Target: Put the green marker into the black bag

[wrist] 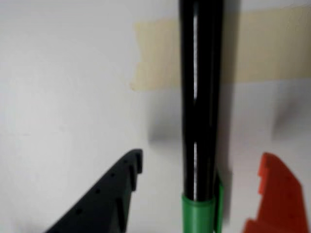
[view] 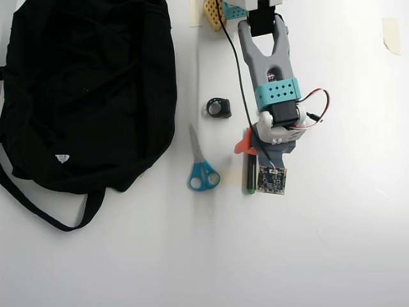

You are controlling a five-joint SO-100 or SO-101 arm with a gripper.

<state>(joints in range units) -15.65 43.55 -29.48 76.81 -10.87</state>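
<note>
The green marker (wrist: 199,97) lies flat on the white table, its black barrel running up the wrist view and its green cap (wrist: 199,213) at the bottom edge. My gripper (wrist: 200,162) is open and straddles it: the black finger (wrist: 121,184) is to its left, the orange finger (wrist: 277,194) to its right, with a gap on each side. In the overhead view the marker (view: 250,176) sticks out below the gripper (view: 251,153), partly under the wrist. The black bag (view: 89,89) lies far left, well apart from the marker.
Blue-handled scissors (view: 201,167) lie between the bag and the marker. A small round black object with a grey knob sits above them. A bag strap (view: 38,208) trails at lower left. Masking tape (wrist: 155,53) is stuck to the table, and another piece (view: 391,35) at top right.
</note>
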